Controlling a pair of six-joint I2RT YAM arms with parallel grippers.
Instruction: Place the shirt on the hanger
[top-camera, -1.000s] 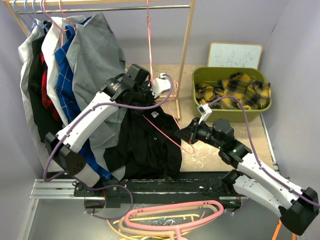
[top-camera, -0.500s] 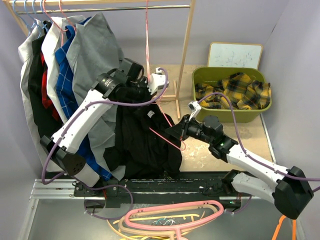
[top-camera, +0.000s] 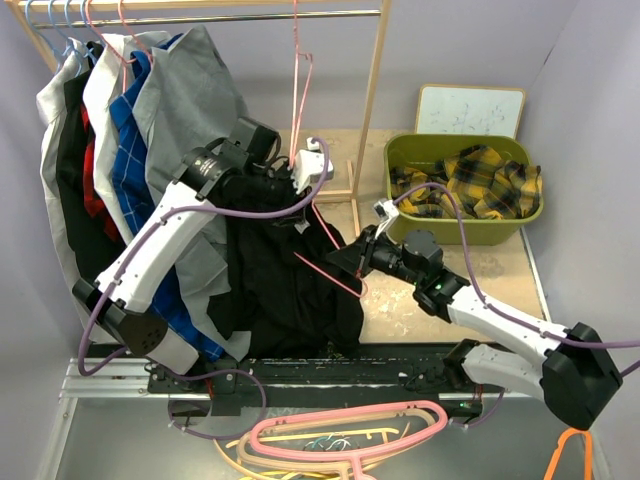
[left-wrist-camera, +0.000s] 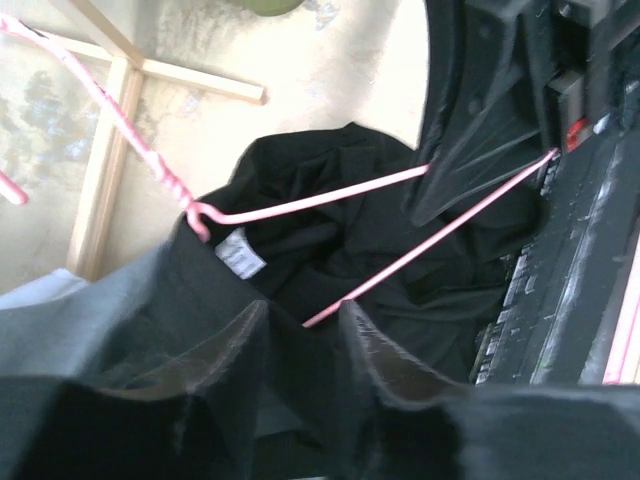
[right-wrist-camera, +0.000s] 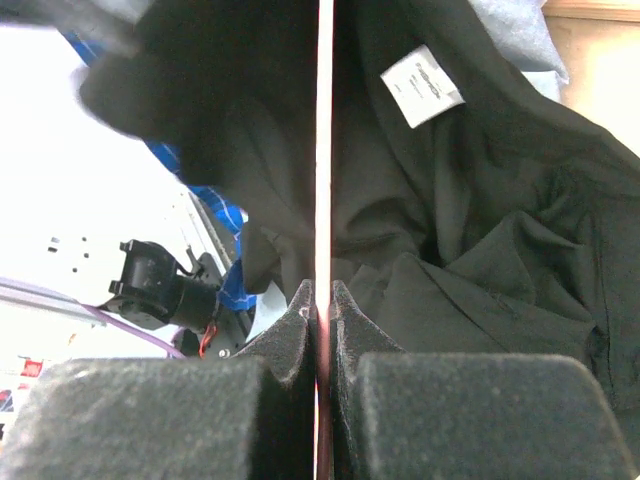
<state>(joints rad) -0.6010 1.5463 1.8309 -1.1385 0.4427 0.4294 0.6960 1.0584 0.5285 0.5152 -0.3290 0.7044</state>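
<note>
A plain black collared shirt (top-camera: 290, 290) hangs bunched over the worktop's (top-camera: 515, 280) middle, with a thin pink wire hanger (right-wrist-camera: 324, 150) partly inside it. The wire is clamped by the right claw (right-wrist-camera: 322, 300). The left claw (left-wrist-camera: 300, 322) is opening. The collar is best eased over the hanger's shoulder while the wire is held steady.

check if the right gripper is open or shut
Shut on the hanger: the right gripper pinches the pink wire between its pads.

Nothing here can actually be read. The shirt (right-wrist-camera: 480, 250) has a small white neck label (right-wrist-camera: 422, 85) with a line of dark print, too blurred to make out. The whiteboard (top-camera: 470, 110) behind the green bin (top-camera: 500, 232) shows only faint, illegible scribbles.
</note>
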